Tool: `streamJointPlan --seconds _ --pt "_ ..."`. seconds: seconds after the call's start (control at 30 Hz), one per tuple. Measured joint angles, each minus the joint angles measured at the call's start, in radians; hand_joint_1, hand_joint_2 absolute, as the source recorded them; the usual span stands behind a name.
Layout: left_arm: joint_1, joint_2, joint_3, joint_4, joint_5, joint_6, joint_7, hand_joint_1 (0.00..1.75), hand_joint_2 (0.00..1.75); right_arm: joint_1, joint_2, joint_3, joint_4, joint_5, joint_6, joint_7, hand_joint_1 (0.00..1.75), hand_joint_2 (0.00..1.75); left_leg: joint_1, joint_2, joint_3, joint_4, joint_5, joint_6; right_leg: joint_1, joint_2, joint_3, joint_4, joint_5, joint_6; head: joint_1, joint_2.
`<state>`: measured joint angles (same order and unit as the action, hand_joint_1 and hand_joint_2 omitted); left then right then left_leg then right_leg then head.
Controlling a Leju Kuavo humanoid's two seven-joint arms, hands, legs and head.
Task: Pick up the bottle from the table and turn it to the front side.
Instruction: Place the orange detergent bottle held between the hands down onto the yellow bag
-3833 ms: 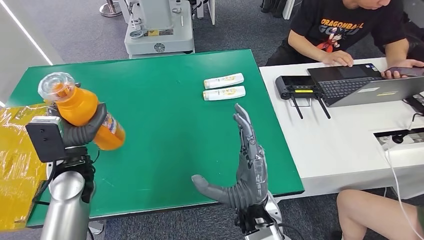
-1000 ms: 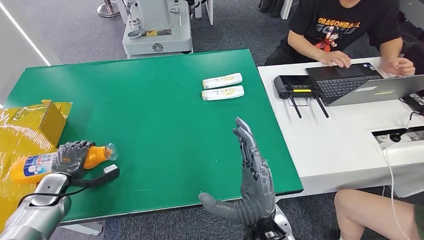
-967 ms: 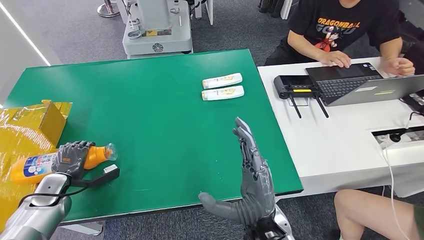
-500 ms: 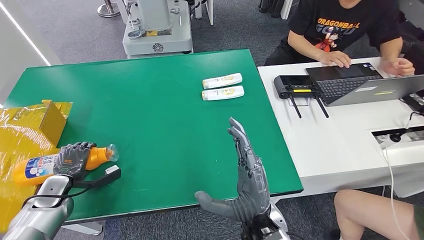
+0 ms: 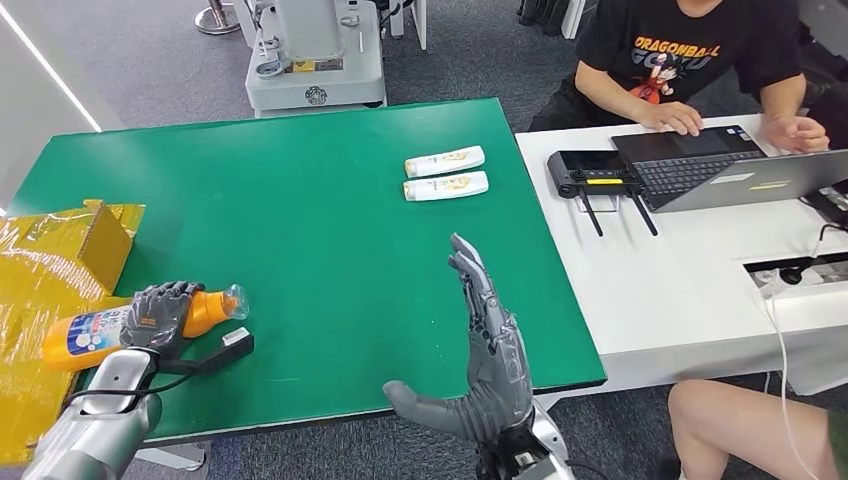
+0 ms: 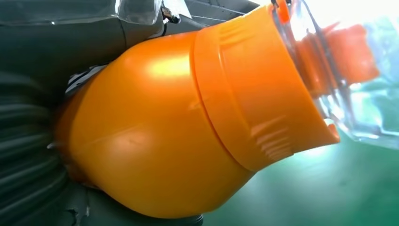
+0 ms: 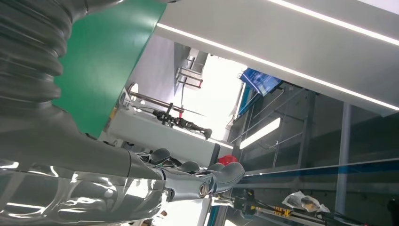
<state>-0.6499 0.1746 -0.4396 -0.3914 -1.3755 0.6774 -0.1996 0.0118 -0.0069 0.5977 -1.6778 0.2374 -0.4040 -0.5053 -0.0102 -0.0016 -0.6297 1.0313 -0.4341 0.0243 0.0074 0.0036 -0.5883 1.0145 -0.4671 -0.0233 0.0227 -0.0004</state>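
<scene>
An orange bottle [image 5: 110, 325] with a clear cap and a blue and white label lies on its side at the near left edge of the green table [image 5: 300, 190], cap towards the table's middle. My left hand [image 5: 155, 315] grips it around the shoulder. Up close in the left wrist view, the orange bottle [image 6: 188, 117] sits against the hand with its clear cap beyond. My right hand [image 5: 485, 345] hovers over the table's near right part, fingers straight and thumb apart, palm facing left, holding nothing. The right wrist view has the right hand's fingers [image 7: 197, 181] stretched out.
Two small white bottles [image 5: 447, 173] lie side by side at the far right of the green table. Yellow crinkled wrapping [image 5: 45, 270] covers the left end. A white desk [image 5: 700, 250] with a laptop and a seated person adjoins on the right.
The left hand came down from a raised hold to lay the bottle on its side, and lately shifted it slightly right. The right hand drifted a little left.
</scene>
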Motion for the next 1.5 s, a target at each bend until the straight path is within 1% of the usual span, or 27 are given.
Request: streamJointPlan --seconds 0.17,0.3,0.47,0.77,0.8,0.9,0.93,1.33,1.5 --pt "-0.007 -0.023 0.009 0.000 -0.015 0.003 0.003 1.75 1.75 -0.001 0.000 0.010 0.001 0.000 -0.002 0.001 0.00 1.75 0.000 0.000 0.000 0.000 0.000 0.000 0.000 0.000 0.000 0.000 0.000 0.000 0.000 0.000" --pt "-0.024 -0.028 0.022 0.000 -0.017 0.000 0.009 1.75 1.75 0.000 0.000 0.014 0.000 0.000 -0.002 0.002 0.00 1.75 0.000 0.000 0.000 0.000 0.000 0.000 0.000 0.000 0.000 0.000 0.000 0.000 0.000 0.000" --pt "-0.031 -0.022 0.036 0.001 -0.024 -0.003 0.034 1.75 1.75 0.000 0.000 0.016 -0.001 0.000 -0.001 0.007 0.00 1.75 0.000 0.000 0.000 0.000 0.000 0.000 0.000 0.000 0.000 0.000 0.000 0.000 0.000 0.000" --pt "-0.016 -0.003 0.051 0.004 -0.059 -0.015 0.087 1.75 1.75 0.000 0.000 0.016 -0.002 0.001 0.004 0.010 0.00 1.75 0.000 0.000 0.000 0.000 0.000 0.000 0.000 0.000 0.000 0.000 0.000 0.000 0.000 0.000" --pt "-0.014 -0.001 0.051 0.004 -0.061 -0.015 0.090 1.66 1.75 0.000 0.000 0.016 -0.002 0.001 0.004 0.010 0.00 1.75 0.000 0.000 0.000 0.000 0.000 0.000 0.000 0.000 0.000 0.000 0.000 0.000 0.000 0.000" --pt "-0.010 0.006 0.057 0.005 -0.061 -0.014 0.094 0.35 1.75 0.001 0.000 0.016 -0.003 0.001 0.004 0.010 0.00 1.75 0.000 0.000 0.000 0.000 0.000 0.000 0.000 0.000 0.000 0.000 0.000 0.000 0.000 0.000" --pt "-0.008 0.008 0.060 0.005 -0.061 -0.013 0.094 0.00 1.75 0.001 0.000 0.016 -0.004 0.001 0.004 0.010 0.00 1.75 0.000 0.000 0.000 0.000 0.000 0.000 0.000 0.000 0.000 0.000 0.000 0.000 0.000 0.000" --pt "0.003 0.011 0.074 0.005 -0.086 0.008 0.121 0.00 1.75 0.002 -0.001 0.017 -0.011 0.002 0.016 0.018 0.00 1.75 0.000 0.000 0.000 0.000 0.000 0.000 0.000 0.000 0.000 0.000 0.000 0.000 0.000 0.000" --pt "0.021 0.011 0.084 -0.008 -0.091 0.018 0.135 0.00 1.75 0.002 -0.001 0.018 -0.011 0.002 0.019 0.019 0.00 1.75 0.000 0.000 0.000 0.000 0.000 0.000 0.000 0.000 0.000 0.000 0.000 0.000 0.000 0.000"
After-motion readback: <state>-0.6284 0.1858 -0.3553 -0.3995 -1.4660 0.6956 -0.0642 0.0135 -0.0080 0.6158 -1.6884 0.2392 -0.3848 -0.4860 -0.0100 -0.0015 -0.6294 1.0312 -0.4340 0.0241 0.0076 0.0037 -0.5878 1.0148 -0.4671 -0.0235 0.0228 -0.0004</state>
